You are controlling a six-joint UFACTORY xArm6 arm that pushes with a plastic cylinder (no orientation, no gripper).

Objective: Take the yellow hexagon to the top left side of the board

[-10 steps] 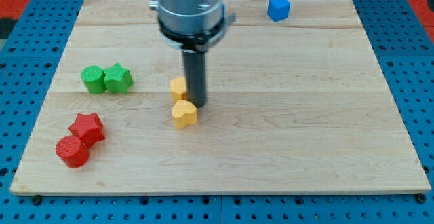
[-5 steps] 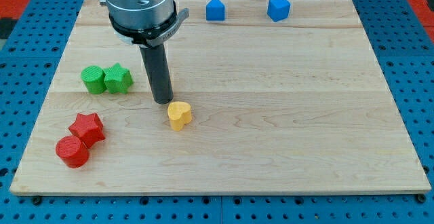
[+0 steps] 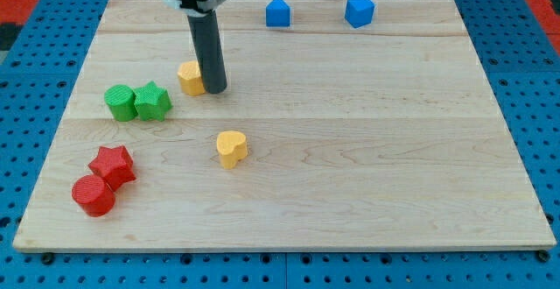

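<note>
The yellow hexagon (image 3: 190, 77) lies on the wooden board (image 3: 367, 149), left of centre in the upper half. My tip (image 3: 215, 88) stands right against its right side, touching it. A yellow heart-shaped block (image 3: 232, 148) lies below them, apart from the tip.
A green cylinder (image 3: 120, 102) and a green star (image 3: 153, 102) sit side by side at the left. A red star (image 3: 112, 164) and a red cylinder (image 3: 93, 194) lie at the lower left. Two blue blocks (image 3: 277, 12) (image 3: 359, 10) sit at the top edge.
My tip has moved up and to the left, pushing the yellow hexagon away from the yellow heart towards the upper left. The heart has shifted slightly to the left.
</note>
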